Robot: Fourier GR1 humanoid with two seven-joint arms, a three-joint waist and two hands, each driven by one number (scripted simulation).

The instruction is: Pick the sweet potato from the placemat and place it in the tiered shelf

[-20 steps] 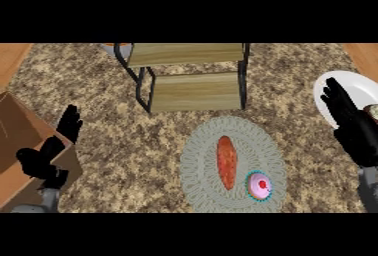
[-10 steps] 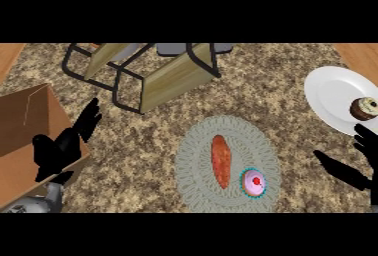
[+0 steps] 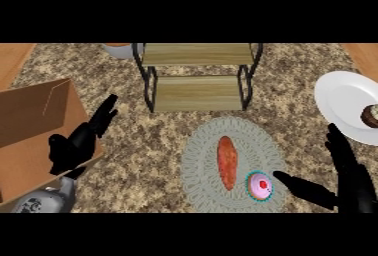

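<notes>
Lying lengthwise on the round grey woven placemat (image 3: 199,150), the long orange sweet potato (image 3: 227,162) sits untouched, a little to the left of the right hand (image 3: 353,180) and well to the right of the left one. That black right hand comes in from the lower right corner with its fingers straight and spread, grasping nothing; its thumb (image 3: 299,186) stretches toward a small pink cupcake in a teal wrapper (image 3: 259,186), which rests on the mat just beside the sweet potato's near end, and I cannot tell whether thumb and cupcake touch. Just beyond this hand's fingertips lies a white round plate (image 3: 341,100) carrying a dark brown pastry (image 3: 370,116) at the view's edge. The left hand (image 3: 74,145), on its grey forearm, hovers with fingers relaxed and extended, holding nothing, over the edge of a brown cardboard box (image 3: 33,125) that lies on its left side. Farther away from both hands, past the placemat, stands the tiered shelf with black metal frame and pale wooden boards (image 3: 198,92), both tiers bare. Everything rests on a speckled brown stone counter (image 3: 148,155).
</notes>
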